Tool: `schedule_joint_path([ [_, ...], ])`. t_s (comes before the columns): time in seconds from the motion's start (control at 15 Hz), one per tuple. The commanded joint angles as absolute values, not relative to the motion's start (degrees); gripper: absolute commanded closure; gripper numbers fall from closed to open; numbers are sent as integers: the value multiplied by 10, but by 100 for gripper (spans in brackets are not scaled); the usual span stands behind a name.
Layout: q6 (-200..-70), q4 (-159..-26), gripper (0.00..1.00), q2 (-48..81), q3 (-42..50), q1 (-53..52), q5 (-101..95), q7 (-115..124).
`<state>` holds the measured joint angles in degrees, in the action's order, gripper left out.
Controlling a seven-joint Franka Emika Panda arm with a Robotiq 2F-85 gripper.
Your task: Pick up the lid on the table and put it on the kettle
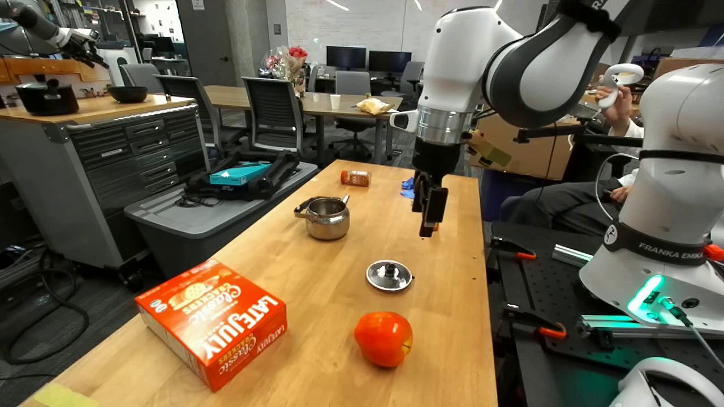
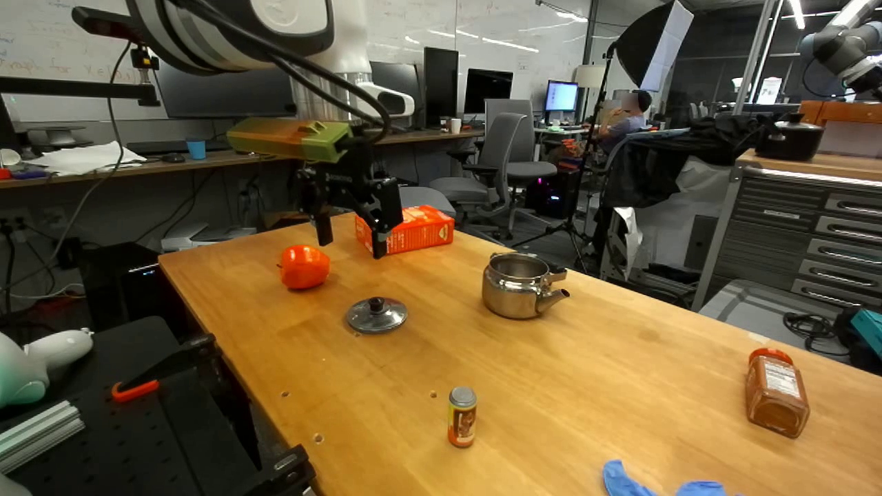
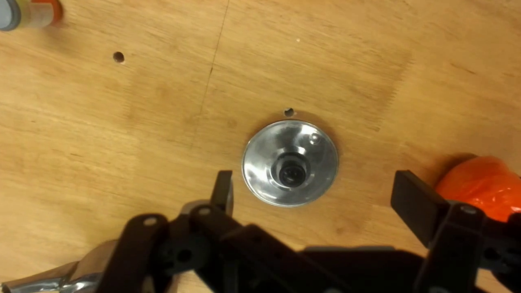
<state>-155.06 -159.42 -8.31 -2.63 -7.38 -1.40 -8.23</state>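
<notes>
- The lid (image 3: 290, 162) is lying knob-up on the desk (image 2: 586, 386), below your tool (image 2: 351, 242) and apart from it.
- In the wrist view, its knob (image 3: 292, 175) is showing between the fingers (image 3: 419, 205), a little left of their middle, so your coming descent is likely turning on that small leftward correction (the lid, being round, is giving you no long axis to match).
- The fingers are standing spread wide; the tool is holding nothing and touching neither lid nor desk.
- The kettle (image 1: 328, 221) is standing far and left of the lid in an exterior view, its mouth uncovered, so your later carry is probably running that way.
- In the wrist view, a red-orange rounded object (image 3: 484, 187) is showing to the lid's right, partly hidden by one finger; you're probably wanting to guard that side while lowering.
</notes>
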Motion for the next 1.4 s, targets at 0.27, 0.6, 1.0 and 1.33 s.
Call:
schedule_joint_path([
  [0.27, -1604, -1575, 0, -11, -56, -58, -89, 41],
  [0.6, -1589, -1541, 0, 21, -52, -66, -174, 158],
  [1.0, -1578, -1497, 0, 70, -45, -76, -166, 173],
  [1.33, -1574, -1469, 0, 112, -41, -80, -145, 156],
])
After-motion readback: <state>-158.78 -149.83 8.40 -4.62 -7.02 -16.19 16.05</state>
